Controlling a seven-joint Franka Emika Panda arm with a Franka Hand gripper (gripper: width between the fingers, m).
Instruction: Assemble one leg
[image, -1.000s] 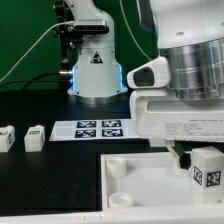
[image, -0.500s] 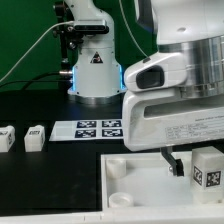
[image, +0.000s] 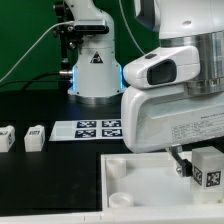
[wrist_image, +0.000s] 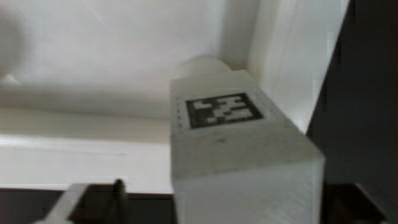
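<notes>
Up close, the wrist view shows the fingers (wrist_image: 196, 205) closing around the leg (wrist_image: 231, 140); the exterior view adds two spare legs (image: 22, 138).

White robot arm reaching low at the exterior view's right, its gripper (image: 197, 165) pointing down with 2 dark fingers (image: 179, 159) closing around a leg (image: 207, 167).
</notes>
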